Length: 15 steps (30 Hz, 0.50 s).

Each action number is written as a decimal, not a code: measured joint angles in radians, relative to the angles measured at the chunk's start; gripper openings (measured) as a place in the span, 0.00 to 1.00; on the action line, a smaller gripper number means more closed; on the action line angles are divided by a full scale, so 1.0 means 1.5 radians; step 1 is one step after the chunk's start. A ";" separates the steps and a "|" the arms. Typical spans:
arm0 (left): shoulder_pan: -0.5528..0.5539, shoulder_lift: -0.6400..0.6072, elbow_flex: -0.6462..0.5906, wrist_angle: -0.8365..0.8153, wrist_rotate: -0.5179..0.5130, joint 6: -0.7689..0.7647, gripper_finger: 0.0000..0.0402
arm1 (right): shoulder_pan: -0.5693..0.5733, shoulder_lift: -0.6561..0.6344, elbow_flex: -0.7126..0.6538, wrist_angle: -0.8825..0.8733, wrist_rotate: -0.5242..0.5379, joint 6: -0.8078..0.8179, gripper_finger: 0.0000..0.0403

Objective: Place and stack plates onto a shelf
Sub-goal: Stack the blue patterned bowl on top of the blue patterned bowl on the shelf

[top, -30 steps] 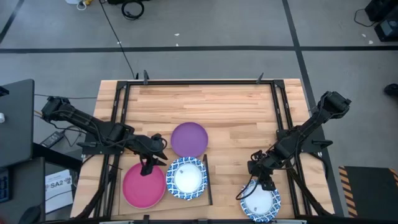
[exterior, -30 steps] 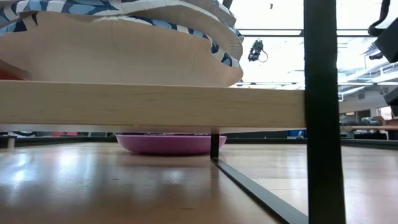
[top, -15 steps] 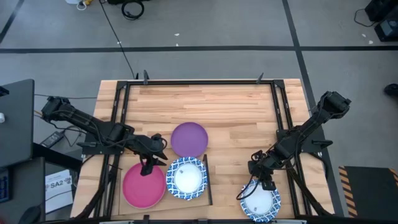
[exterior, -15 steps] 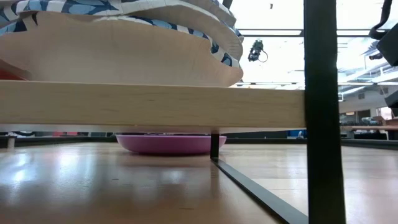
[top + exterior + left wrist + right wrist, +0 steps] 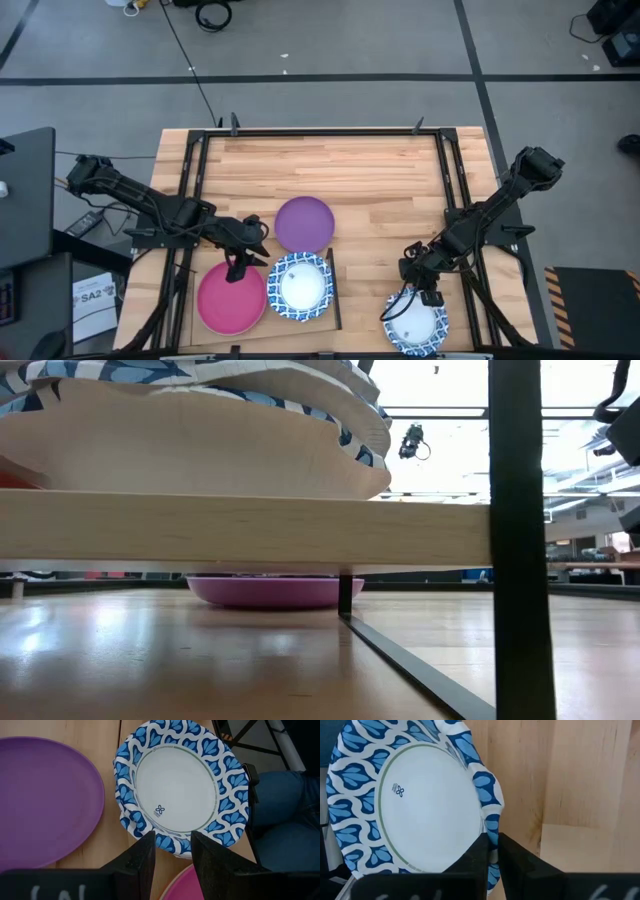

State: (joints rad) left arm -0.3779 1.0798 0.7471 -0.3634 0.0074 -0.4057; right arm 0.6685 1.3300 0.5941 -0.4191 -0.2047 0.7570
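Observation:
The shelf (image 5: pixel 190 322) stands at the table's near left and carries a magenta plate (image 5: pixel 231 299) and a blue-rimmed white plate (image 5: pixel 300 286). The low view shows its pale board (image 5: pixel 240 528) raised, with plates (image 5: pixel 200 420) on top. A purple plate (image 5: pixel 304 222) lies on the table behind it. My left gripper (image 5: pixel 240 266) hovers open over the magenta plate's far edge. My right gripper (image 5: pixel 426 293) is shut on another blue-rimmed plate (image 5: pixel 416 323) at the near right. My right gripper pinches the far rim (image 5: pixel 490 831) of the blue-rimmed plate between its two fingers (image 5: pixel 516 861). They slant down at it from the table's far right. The rim is buckled where they meet it. The plate lies by the table's near edge; whether it is lifted I cannot tell.
A black metal frame (image 5: pixel 320 131) runs around the tabletop, and one of its posts (image 5: pixel 515 540) stands close in the low view. Bare wood (image 5: pixel 380 190) lies between the two arms and toward the far edge.
My right gripper has shut its fingers on the far rim of the near-right plate, staying in place. My left arm and the other plates have kept still.

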 joint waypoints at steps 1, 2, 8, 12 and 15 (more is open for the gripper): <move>0.000 0.000 0.000 0.000 0.000 0.000 0.32 | 0.000 0.000 0.000 0.000 0.000 0.000 0.09; 0.000 0.000 0.000 0.000 0.000 0.000 0.32 | 0.000 0.000 0.000 0.000 0.000 0.000 0.08; 0.000 0.000 0.000 0.000 0.000 0.000 0.32 | 0.000 0.000 0.000 0.006 -0.002 0.000 0.03; 0.000 0.000 0.000 0.000 0.000 0.000 0.32 | 0.000 0.000 0.000 0.025 -0.001 0.000 0.03; 0.000 0.000 0.000 0.000 0.000 0.000 0.32 | -0.001 0.000 0.000 0.030 0.000 0.000 0.03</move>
State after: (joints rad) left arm -0.3779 1.0798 0.7471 -0.3634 0.0076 -0.4057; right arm 0.6675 1.3300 0.5945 -0.3739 -0.2050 0.7570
